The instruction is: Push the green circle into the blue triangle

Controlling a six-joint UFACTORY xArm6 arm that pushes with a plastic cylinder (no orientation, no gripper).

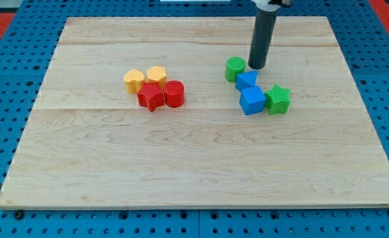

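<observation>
Board (194, 152): pale wood, with visible grain and lengthwise plank seams, matt finish. Surrounding base (9, 218): blue, perforated with a regular grid of small holes, faintly glossy. Green circle (234, 69), blue triangle (246, 80), blue cube (252, 100), green star (278, 99), red blocks (162, 95) and yellow blocks (145, 78): plastic in appearance, finely ribbed surfaces, matt. Rod ending in my tip (256, 67): dark, smooth, with a dull sheen.

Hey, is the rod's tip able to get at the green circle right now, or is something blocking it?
Probably yes. My tip sits just to the view's right of the green circle, with nothing between them.
</observation>
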